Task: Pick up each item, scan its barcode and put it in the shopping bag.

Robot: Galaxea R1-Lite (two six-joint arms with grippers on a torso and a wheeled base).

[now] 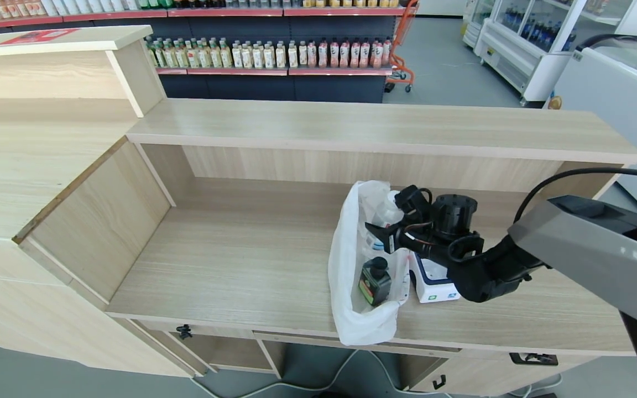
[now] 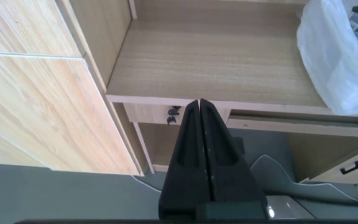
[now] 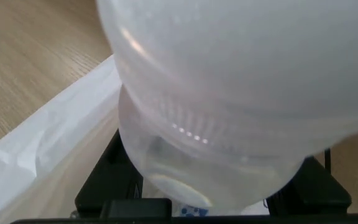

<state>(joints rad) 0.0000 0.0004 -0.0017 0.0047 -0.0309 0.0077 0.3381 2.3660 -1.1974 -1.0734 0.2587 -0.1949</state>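
Two tools. The right tool (image 1: 389, 231) pinches a rounded, translucent plastic bottle (image 3: 229, 93) at the open mouth of the crinkly white plastic shopping bag (image 1: 346, 265). The bag lies near the front edge of the pale wood-grain surface (image 1: 230, 265). A squat dark green bottle (image 1: 375, 282) with a black cap lies inside the bag. A boxy white scanner (image 1: 434, 282) sits just beside the bag. The left tool (image 2: 199, 115), its black fingers pressed together, hangs out in front of the surface's front edge. A broad stretch of wood runs from the bag to the side panel.

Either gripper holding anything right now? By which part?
Right gripper holds a translucent bottle above the shopping bag, fingers flanking its narrower end. Left gripper is shut on nothing.
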